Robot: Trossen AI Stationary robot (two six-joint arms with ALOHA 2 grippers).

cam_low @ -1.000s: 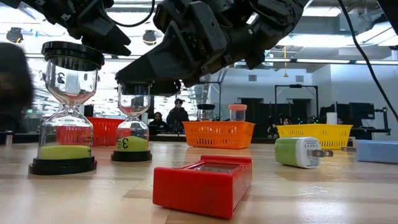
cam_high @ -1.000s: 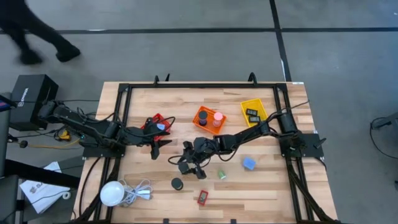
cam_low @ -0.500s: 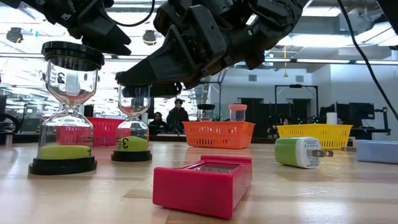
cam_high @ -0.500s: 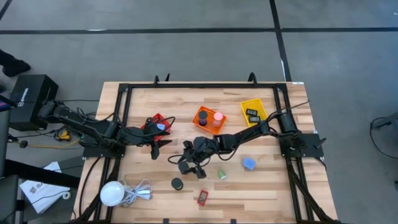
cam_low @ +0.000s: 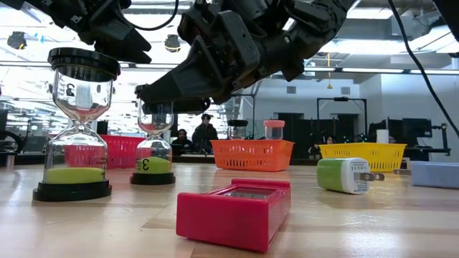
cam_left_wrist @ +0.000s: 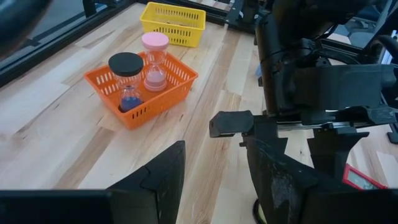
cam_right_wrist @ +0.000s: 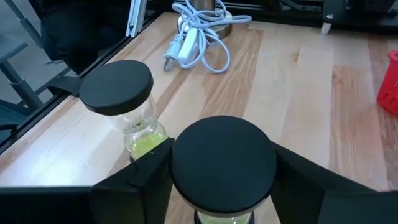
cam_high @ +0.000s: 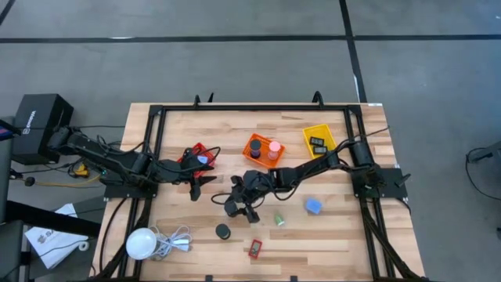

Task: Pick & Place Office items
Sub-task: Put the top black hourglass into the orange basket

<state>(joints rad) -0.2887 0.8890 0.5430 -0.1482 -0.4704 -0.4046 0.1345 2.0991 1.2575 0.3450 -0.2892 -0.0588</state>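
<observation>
Two green-sand hourglasses with black caps stand on their bases on the table. My right gripper [cam_high: 235, 205] is over the far one [cam_low: 153, 147], shut on its top. The near one [cam_low: 75, 122] stands free, and from above it is a black disc [cam_high: 224, 231]. A red rectangular piece [cam_high: 255, 249], a green plug [cam_high: 279, 221] and a blue block [cam_high: 314, 206] lie flat nearby. My left gripper [cam_left_wrist: 214, 168] is open and hovers over bare wood beside the red basket [cam_high: 197, 155], touching nothing. My right gripper holds the far hourglass by its round black top cap [cam_right_wrist: 224, 163], pinched between the two fingers [cam_right_wrist: 146, 177] at opposite sides of the rim. The fingers slant down from the table's right side. The hourglass is upright, with its base [cam_low: 153, 180] on the table.
The orange basket [cam_high: 262, 149] holds a black-capped and a pink hourglass. The yellow basket [cam_high: 319, 142] holds small dark pieces. A white globe [cam_high: 141, 243] with its coiled cord [cam_right_wrist: 199, 37] lies at the near left corner. A black frame rail borders the table.
My right gripper has sunk slightly around the far hourglass's cap. The hourglass has stayed on the table. A person walking beyond the table's far left has left the view.
</observation>
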